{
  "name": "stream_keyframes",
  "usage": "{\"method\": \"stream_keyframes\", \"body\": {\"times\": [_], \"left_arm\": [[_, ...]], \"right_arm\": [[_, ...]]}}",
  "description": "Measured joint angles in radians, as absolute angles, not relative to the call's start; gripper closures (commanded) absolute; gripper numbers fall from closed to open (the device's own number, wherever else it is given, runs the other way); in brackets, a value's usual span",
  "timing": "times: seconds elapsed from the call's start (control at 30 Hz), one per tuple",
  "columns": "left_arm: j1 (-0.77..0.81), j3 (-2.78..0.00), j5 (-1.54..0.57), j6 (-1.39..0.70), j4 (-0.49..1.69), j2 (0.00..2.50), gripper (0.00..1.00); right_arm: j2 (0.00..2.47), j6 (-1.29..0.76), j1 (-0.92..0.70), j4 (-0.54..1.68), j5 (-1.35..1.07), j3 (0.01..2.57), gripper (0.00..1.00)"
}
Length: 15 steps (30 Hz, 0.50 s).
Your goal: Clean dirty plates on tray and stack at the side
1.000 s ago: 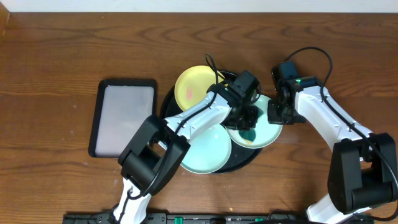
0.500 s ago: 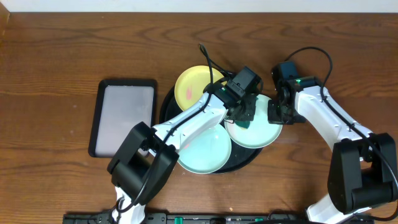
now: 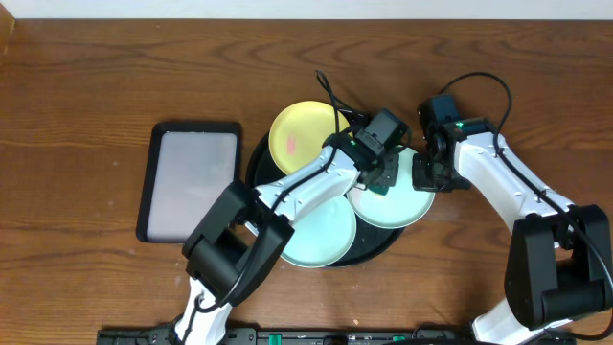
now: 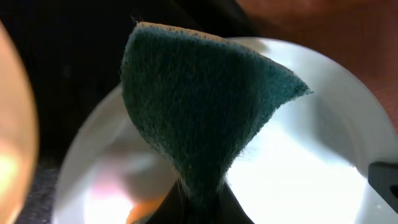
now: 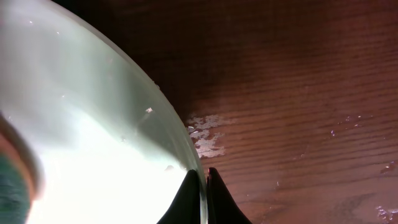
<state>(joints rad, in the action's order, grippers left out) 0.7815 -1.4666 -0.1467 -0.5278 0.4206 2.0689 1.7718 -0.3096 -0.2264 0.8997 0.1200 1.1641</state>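
The round black tray [image 3: 261, 153] holds three plates. The pale yellow plate [image 3: 299, 131] with a pink smear lies at the back. One mint-teal plate [image 3: 316, 230] lies at the front. The other mint-teal plate [image 3: 402, 203] is at the right, overhanging the tray rim. My left gripper [image 3: 381, 182] is shut on a dark green scrub sponge [image 4: 199, 118] and presses it on this right plate [image 4: 311, 155]. My right gripper [image 3: 421, 172] is shut on the right plate's rim [image 5: 168, 124] at its far right edge.
A rectangular black-rimmed tray [image 3: 189, 179] lies to the left of the round tray. Wooden tabletop [image 5: 298, 93] with small wet marks lies right of the held plate. Cables run above both arms.
My left gripper with the sponge has shifted slightly across the right plate, back then toward the right. The right gripper and the plate have stayed put.
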Motion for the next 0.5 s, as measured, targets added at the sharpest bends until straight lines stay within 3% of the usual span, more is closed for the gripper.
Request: {"method": "stream_keyframes", "body": {"times": [0.2,0.5], "left_arm": [[0.808,-1.467,-0.167,-0.527,0.414,2.08,0.92],[0.822,-1.467,-0.455,-0.498,0.486,2.08,0.92]], "right_arm": [[1.772,-0.31,-0.226,0.901,0.12,1.164,0.98],[1.772,-0.303,-0.226,0.905,0.121,1.164,0.98]]}}
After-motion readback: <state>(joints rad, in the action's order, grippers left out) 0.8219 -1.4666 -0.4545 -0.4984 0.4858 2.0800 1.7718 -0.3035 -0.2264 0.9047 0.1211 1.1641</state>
